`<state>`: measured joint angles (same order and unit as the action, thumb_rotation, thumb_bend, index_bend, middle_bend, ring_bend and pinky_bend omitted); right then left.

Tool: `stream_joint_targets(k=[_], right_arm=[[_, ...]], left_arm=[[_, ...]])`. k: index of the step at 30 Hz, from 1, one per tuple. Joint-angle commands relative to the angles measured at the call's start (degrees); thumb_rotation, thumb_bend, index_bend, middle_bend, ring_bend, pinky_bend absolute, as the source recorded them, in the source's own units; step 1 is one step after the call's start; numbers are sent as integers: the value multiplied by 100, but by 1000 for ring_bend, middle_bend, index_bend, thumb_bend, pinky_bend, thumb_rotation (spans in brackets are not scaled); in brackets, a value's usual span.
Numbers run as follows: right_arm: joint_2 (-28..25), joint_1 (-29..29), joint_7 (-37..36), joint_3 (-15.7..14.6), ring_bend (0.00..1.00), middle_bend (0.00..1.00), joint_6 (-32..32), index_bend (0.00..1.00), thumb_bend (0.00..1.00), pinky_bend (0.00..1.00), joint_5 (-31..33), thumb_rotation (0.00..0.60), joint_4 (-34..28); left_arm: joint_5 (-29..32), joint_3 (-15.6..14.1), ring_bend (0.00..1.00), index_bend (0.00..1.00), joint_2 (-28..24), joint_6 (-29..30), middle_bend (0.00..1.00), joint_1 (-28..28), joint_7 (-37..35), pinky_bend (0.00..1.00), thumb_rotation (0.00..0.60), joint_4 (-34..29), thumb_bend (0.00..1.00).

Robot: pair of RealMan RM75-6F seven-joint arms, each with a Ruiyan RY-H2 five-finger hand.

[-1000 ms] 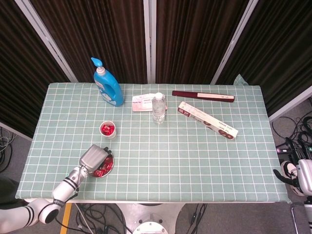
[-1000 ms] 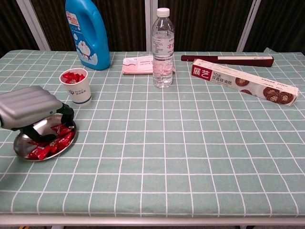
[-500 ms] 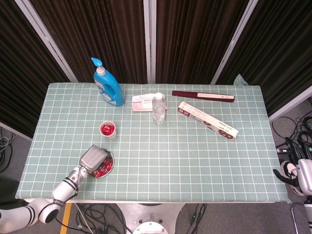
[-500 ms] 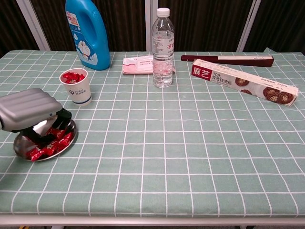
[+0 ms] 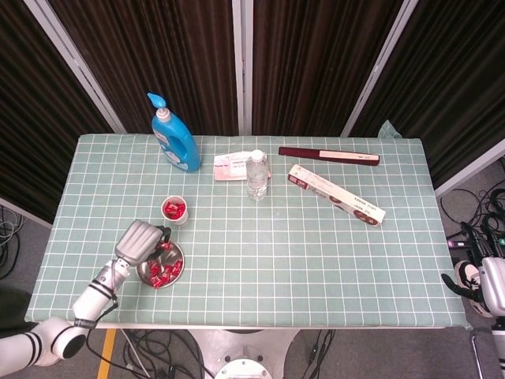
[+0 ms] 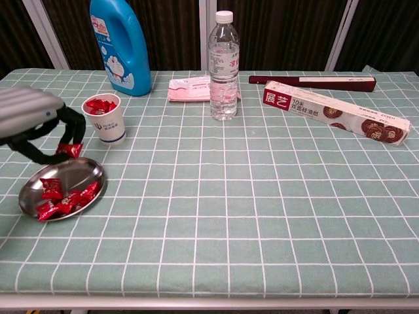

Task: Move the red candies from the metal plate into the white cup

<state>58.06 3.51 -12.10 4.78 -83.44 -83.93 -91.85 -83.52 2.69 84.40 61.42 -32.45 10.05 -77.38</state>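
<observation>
While I watch from the chest view:
Left hand (image 6: 29, 121): lifted at frame left above the metal plate (image 6: 88, 171), fingertips pinching one red candy (image 6: 69, 150).
Plate: more red candies (image 6: 62, 196).
White cup (image 6: 105, 119): just behind, candies inside.
Right hand: I can't see it.

The chest view's left edge cuts off the left hand (image 6: 29, 121). The right hand (image 5: 491, 288) sits half out of the head view's right edge, its fingers unclear. The pink packet's (image 6: 190, 88) print is unreadable.
</observation>
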Motion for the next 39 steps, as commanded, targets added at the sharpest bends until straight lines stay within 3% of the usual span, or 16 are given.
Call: stream_joint_targets(k=[1,9,18,22,25,30,39], right_arm=[[4,-3,-15,-2,6,141,-3,30,113,332,-2,600,13],[13,-27,-60,-1,6,140,-16,30,113,332,31,600,57],[15,-24,-63,11,6,141,32,30,113,332,97,600,81],[10,-29,-68,14,6,141,29,30,113,332,103,600,76],[6,-37,-73,11,6,141,32,30,113,332,113,600,77],[3,-40,-85,13,6,141,10,30,113,333,85,600,69],[-4,-33,-99,12,6,140,-4,30,113,332,43,600,75]], left_arm=[[162,342,832,635,-176,-23,694,-206,-109,1000,600,-175,466],[782,896,830,603,51,-630,653,-800,121,1000,600,271,457],[1253,893,814,547,415,-1202,581,-1168,540,1000,600,895,442],[1438,865,778,444,433,-1313,495,-1196,648,1000,600,897,416],[1418,807,740,384,377,-1187,428,-1152,749,1000,600,823,412],[1407,686,736,351,95,-933,406,-947,800,1000,600,397,410],[956,332,690,327,-570,297,390,-84,450,1000,600,-425,396]])
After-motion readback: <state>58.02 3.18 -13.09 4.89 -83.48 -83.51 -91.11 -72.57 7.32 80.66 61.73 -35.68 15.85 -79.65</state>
